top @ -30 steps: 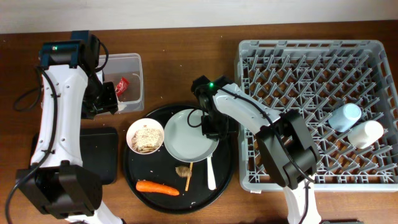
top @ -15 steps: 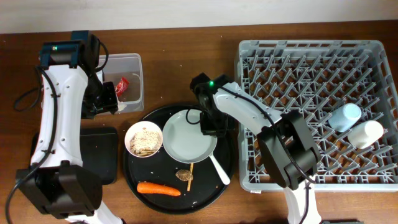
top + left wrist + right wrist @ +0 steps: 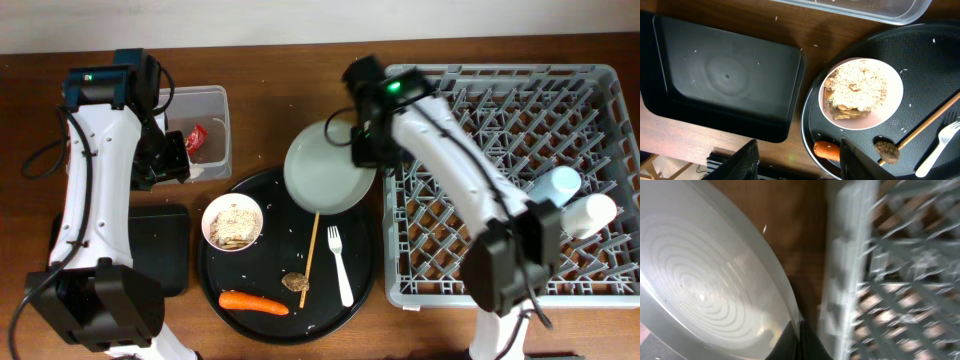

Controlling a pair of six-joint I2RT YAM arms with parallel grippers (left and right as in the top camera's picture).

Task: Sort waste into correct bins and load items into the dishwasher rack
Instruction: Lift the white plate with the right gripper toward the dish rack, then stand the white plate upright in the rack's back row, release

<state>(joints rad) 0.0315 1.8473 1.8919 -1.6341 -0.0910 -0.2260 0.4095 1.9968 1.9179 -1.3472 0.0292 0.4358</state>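
The pale plate [image 3: 328, 168] hangs just left of the dishwasher rack [image 3: 520, 70].
Overhead: the right gripper [image 3: 362, 148] clamps its right rim, rack directly rightward. Left wrist: the left gripper [image 3: 799, 161] stands apart, empty. Right wrist: plate edge beside rack wall.

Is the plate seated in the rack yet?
No, the right gripper holds the plate by its rim, outside the dishwasher rack's wall.

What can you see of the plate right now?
The plate is pale, round and glossy, likely ceramic or hard plastic, and bare of food. The wrist view shows fine concentric rings on its face. The right gripper is shut on its right rim. It seems held up, overlapping the round tray's top edge, just left of the rack, with nothing else visibly touching it.
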